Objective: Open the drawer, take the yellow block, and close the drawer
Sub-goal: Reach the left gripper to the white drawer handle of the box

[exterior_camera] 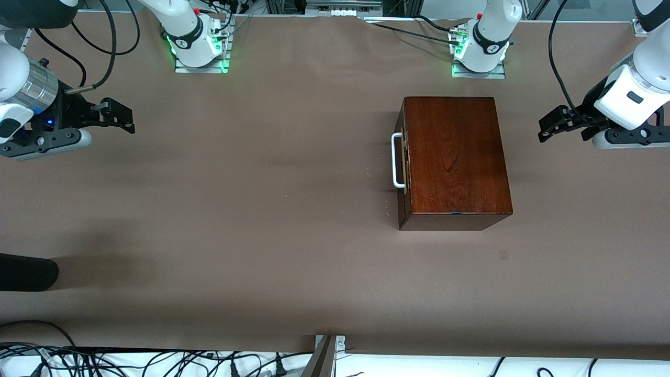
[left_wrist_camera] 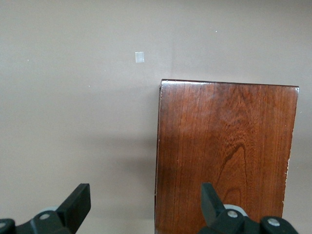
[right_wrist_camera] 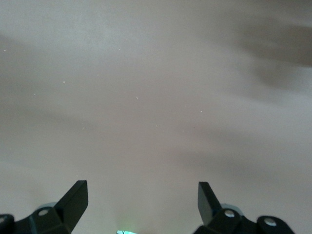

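The dark reddish-brown box point(exterior_camera: 455, 159) stands on the brown bench point(exterior_camera: 235, 220), toward the left arm's end and fairly near that arm's base. Its drawer point(exterior_camera: 403, 167) is pushed fully in, with the dark front facing the right arm's end of the bench and the white U-shaped handle point(exterior_camera: 397, 160) standing out from it. No yellow block shows in any view.

The left gripper point(exterior_camera: 547, 128) hangs in the air over the bench at the left arm's end, well apart from the box and on the side away from the handle. Its jaws are spread wide with nothing between them. In the left wrist view the box top point(left_wrist_camera: 226, 156) fills the space past one finger point(left_wrist_camera: 209, 200), while the other finger point(left_wrist_camera: 78, 204) sits over bare bench; a small pale square mark point(left_wrist_camera: 139, 57) lies on the bench near the box's corner.

The right gripper point(exterior_camera: 123, 118) hangs over the bench at the right arm's end, well apart from the box and from the handle that faces it. Its jaws are also spread wide and empty, and the right wrist view shows only bare bench beneath its fingers point(right_wrist_camera: 73, 200).

A dark rounded object point(exterior_camera: 26, 272) juts in at the edge of the front view at the right arm's end, nearer the camera than the box.
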Robot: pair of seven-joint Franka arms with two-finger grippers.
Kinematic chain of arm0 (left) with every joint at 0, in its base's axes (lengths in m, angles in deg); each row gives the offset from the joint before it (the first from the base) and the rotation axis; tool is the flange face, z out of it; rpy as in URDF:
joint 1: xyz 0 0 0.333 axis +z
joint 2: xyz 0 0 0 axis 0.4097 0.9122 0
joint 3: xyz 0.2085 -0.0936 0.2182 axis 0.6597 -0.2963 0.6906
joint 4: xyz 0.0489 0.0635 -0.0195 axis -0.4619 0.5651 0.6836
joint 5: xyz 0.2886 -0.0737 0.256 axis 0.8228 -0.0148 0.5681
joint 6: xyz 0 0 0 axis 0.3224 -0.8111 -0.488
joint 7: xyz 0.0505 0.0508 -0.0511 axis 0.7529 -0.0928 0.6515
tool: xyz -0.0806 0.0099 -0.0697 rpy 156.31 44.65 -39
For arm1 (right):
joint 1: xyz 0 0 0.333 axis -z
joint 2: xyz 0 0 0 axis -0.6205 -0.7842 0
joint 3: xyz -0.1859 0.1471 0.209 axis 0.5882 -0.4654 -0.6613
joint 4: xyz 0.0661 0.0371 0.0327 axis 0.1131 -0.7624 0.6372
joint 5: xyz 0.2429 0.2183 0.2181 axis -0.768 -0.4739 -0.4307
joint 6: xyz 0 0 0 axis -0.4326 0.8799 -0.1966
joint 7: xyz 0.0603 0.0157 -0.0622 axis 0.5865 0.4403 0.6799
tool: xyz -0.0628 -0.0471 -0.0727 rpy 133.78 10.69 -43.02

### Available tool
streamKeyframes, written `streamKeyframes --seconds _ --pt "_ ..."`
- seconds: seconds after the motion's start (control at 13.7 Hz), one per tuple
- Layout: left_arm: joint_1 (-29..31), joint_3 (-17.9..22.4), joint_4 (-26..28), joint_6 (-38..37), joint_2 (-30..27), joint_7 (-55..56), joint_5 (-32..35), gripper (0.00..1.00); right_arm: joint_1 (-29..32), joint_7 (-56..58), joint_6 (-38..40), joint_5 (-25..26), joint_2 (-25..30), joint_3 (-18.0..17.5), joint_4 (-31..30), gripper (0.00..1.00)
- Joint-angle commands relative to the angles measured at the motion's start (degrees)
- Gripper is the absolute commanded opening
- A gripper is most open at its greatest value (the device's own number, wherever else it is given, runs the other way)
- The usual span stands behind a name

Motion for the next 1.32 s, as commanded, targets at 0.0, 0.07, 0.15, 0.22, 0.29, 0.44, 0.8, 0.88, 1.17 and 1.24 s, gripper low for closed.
streamKeyframes --seconds 0.0,0.07,0.15,0.22,0.29,0.44,0.8,0.88,1.17,1.24 --pt "-0.2 -0.3 -1.8 -1.5 0.6 0.3 1.6 1.0 -0.1 -0.7 0.1 0.0 0.5 -0.2 0.3 1.0" --pt "-0.2 -0.3 -2.1 -1.6 0.6 0.3 1.5 1.0 -0.1 -0.7 0.1 0.0 0.5 -0.1 0.3 1.0" --pt "-0.3 -0.4 -2.3 -2.1 0.7 0.4 1.6 1.0 -0.1 -0.7 0.1 0.0 0.5 -0.2 0.3 1.0" --pt "-0.3 -0.9 -2.5 -2.4 1.0 0.4 1.6 1.0 -0.1 -0.7 0.1 0.0 0.5 -0.2 0.3 1.0" --pt "-0.3 -1.1 -2.5 -2.7 1.0 0.4 1.6 1.0 -0.1 -0.7 -0.1 0.0 0.5 -0.2 0.3 1.0" --pt "-0.5 -1.7 -2.5 -5.2 1.7 0.6 1.5 1.0 -0.1 -0.7 -0.8 0.1 0.5 -0.2 0.3 1.0" --pt "-0.9 -11.8 -2.8 -8.8 2.4 3.2 0.9 1.0 -0.1 -0.7 -2.2 0.1 0.6 -0.1 -0.3 1.0" --pt "-0.9 -14.6 -3.5 -8.7 3.4 6.2 0.9 1.0 -0.1 -0.7 -2.2 0.1 0.6 -0.1 -0.3 1.0" --pt "-4.3 -23.5 -18.0 -8.9 18.1 23.6 1.4 1.0 -0.1 -0.7 -2.3 0.5 0.7 -0.1 -0.6 1.0" --pt "-6.1 -23.5 -20.4 -8.7 21.1 26.8 1.4 1.0 -0.1 -0.7 -2.3 0.5 0.7 -0.1 -0.6 1.0"
